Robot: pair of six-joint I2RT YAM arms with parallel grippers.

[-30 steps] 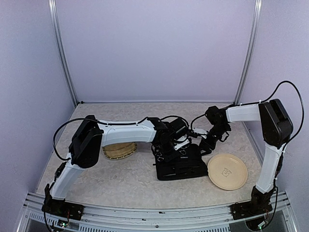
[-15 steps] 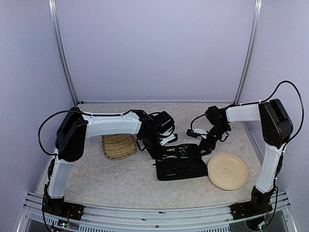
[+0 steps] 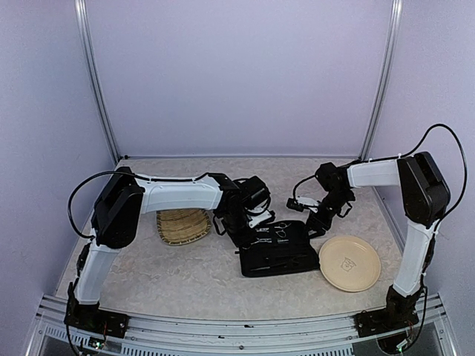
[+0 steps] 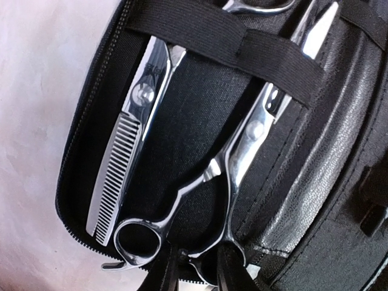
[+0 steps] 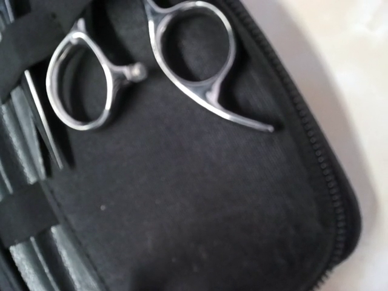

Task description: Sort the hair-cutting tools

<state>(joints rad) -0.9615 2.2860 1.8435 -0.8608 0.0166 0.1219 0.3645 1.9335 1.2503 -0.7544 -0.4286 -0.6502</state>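
Scissors (image 4: 242, 142) are being grasped in the case (image 4: 327, 200): left claw (image 4: 195, 276) half-closed astride one handle, hold uncertain; right claw's opening cannot be told. Next, they must be drawn from the strap (image 4: 200, 30).

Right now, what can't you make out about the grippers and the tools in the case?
- Left gripper: left wrist view, bottom edge cuts its fingers; grip on the scissors unclear.
- Right gripper: fingers absent from right wrist view; top view too small.
- Hair clips: none recognisable; zip case interior dark, tiny from above.
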